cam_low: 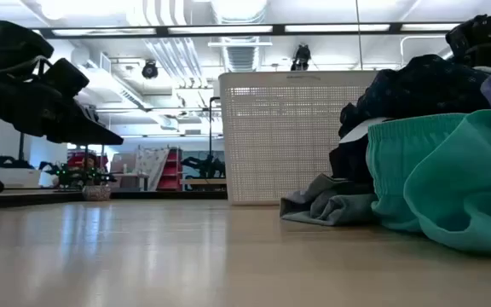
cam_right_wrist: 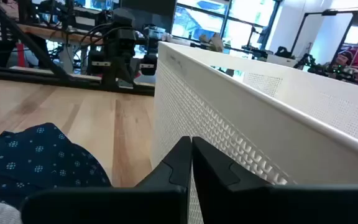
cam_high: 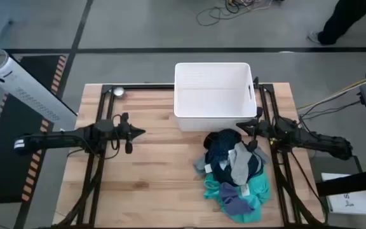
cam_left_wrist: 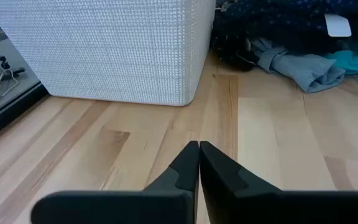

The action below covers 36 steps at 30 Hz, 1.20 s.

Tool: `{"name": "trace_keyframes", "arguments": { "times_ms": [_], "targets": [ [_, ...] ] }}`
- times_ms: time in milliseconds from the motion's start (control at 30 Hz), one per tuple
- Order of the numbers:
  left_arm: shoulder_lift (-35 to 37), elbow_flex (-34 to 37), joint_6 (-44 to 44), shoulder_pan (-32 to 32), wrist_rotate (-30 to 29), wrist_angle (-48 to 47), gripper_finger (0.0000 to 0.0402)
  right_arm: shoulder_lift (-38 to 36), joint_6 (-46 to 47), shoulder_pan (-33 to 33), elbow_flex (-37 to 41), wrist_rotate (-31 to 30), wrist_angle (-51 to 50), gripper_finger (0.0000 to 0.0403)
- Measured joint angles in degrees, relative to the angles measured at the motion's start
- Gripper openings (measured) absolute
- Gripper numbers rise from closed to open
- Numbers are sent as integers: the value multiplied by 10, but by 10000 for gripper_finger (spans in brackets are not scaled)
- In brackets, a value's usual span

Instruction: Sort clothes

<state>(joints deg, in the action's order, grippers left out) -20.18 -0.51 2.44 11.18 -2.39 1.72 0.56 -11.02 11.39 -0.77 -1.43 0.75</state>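
A heap of clothes point(cam_high: 235, 173) lay near the table's point(cam_high: 151, 191) front right corner, just in front of the white basket point(cam_high: 212, 92). The right gripper point(cam_high: 254, 129), clenched and empty, hovered at the heap's back edge. The left gripper point(cam_high: 134, 133), also clenched, waited well apart toward the left edge.

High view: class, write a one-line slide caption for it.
Clothes heaped beside an empty white basket; the shut left gripper and right gripper wait above the table.

You get bright, even overhead light: ceiling strips point(cam_low: 228, 30) glare in the low view, shadows on the table point(cam_high: 151, 184) stay soft, and the near teal garment point(cam_low: 450, 183) looks blurred.
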Motion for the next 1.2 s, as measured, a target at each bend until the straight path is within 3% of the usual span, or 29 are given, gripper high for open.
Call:
{"name": "trace_keyframes", "arguments": {
  "times_ms": [633,900,1133,1200],
  "targets": [
    [0,0,0,0,0,0,0,0,0,0,0,0,0,0],
    [0,0,233,1,-10,0,0,0,0,0,0,0,0,0],
    [0,0,231,1,-10,0,0,0,0,0,0,0,0,0],
    [0,0,196,1,6,9,0,0,0,0,0,0,0,0]
  ]
}}
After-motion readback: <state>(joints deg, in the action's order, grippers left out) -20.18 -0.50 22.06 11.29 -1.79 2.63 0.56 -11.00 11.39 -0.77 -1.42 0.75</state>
